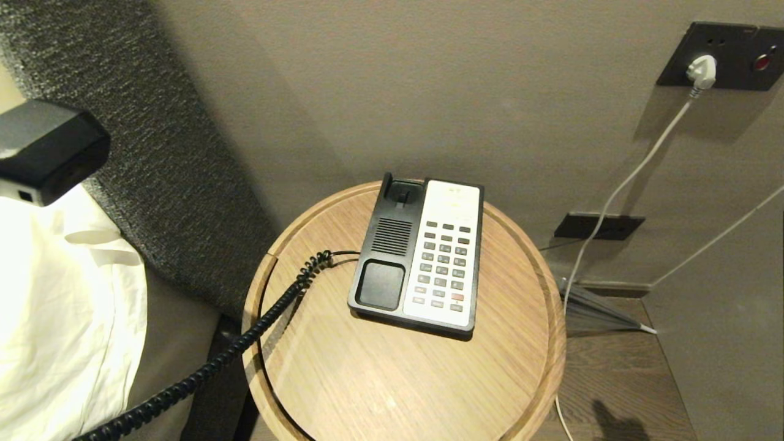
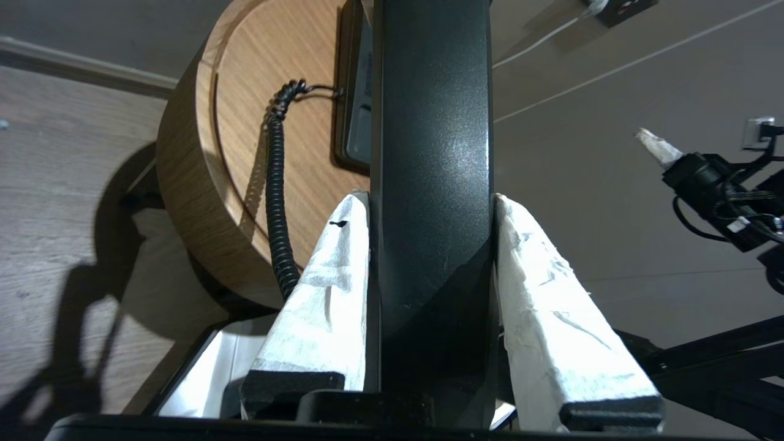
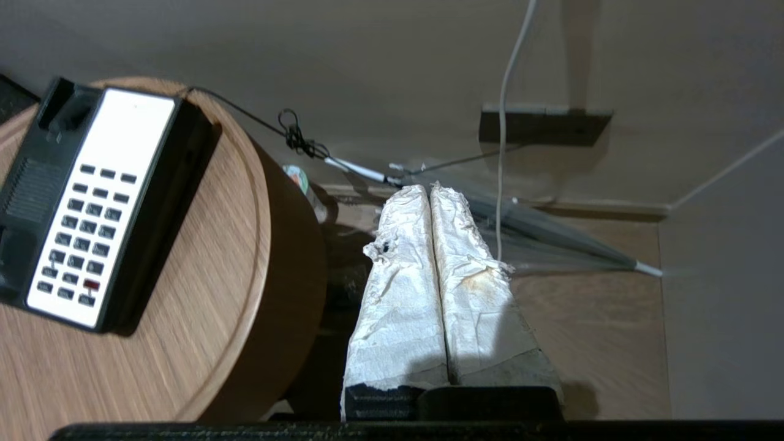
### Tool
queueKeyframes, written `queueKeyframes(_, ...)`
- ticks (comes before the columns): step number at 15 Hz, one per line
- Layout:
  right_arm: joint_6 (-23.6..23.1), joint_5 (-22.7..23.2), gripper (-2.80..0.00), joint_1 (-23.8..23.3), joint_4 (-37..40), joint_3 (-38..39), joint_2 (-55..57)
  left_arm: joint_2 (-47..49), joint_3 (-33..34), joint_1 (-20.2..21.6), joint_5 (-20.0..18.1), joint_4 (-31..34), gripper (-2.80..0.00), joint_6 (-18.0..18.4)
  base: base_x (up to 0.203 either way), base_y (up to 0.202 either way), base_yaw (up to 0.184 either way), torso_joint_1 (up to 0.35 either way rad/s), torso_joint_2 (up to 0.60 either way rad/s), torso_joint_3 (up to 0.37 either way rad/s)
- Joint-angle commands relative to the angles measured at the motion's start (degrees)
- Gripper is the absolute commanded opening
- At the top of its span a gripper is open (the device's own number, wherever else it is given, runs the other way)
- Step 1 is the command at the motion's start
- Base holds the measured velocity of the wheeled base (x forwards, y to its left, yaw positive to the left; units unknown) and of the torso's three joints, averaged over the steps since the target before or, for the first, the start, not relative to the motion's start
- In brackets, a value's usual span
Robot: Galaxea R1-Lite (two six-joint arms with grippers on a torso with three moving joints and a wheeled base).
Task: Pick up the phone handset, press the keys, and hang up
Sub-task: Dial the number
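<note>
Gripping the phone handset [image 2: 432, 184] between its two tape-wrapped fingers [image 2: 331, 294], the left gripper [image 2: 432, 208] holds the glossy black receiver off the round wooden side table [image 1: 367, 367], beyond the table's edge on the robot's left; each finger presses flat against one long side of the receiver. From the phone base [image 1: 422, 254], which sits at the back of the tabletop with its handset cradle bare, the black coiled cord [image 1: 245, 343] runs across the wood and over the table's left rim. The base's white keypad panel [image 1: 444, 257], with its rows of dark keys, faces upward, with nothing touching it. The right gripper [image 3: 432, 196] hangs beside the table on the robot's right, above the wooden floor, its two tape-wrapped fingers pressed together with nothing between them. Behind the table, a white plug [image 1: 702, 70] sits in a dark wall socket plate, its cable trailing down the wall.
</note>
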Motion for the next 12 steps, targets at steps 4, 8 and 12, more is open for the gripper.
queueKeyframes(4,2.2,-0.2,-2.8,-0.1,4.0,1.0,-5.1,0.8,0.1,0.0,0.2,0.1,-2.8,-0.2,0.0,0.0,0.0,0.0,0.0,0.0)
queueKeyframes(8,3.1,0.0,-2.8,-0.1,3.5,-0.7,-3.3,0.2,0.5,0.0,0.2,0.4,-2.8,-0.2,0.0,0.0,0.0,0.0,0.0,0.0)
queueKeyframes(12,6.2,-0.1,-2.8,0.0,3.0,-2.1,3.2,0.7,0.0,0.0,0.1,0.1,-2.8,-0.2,0.0,0.0,0.0,0.0,0.0,0.0)
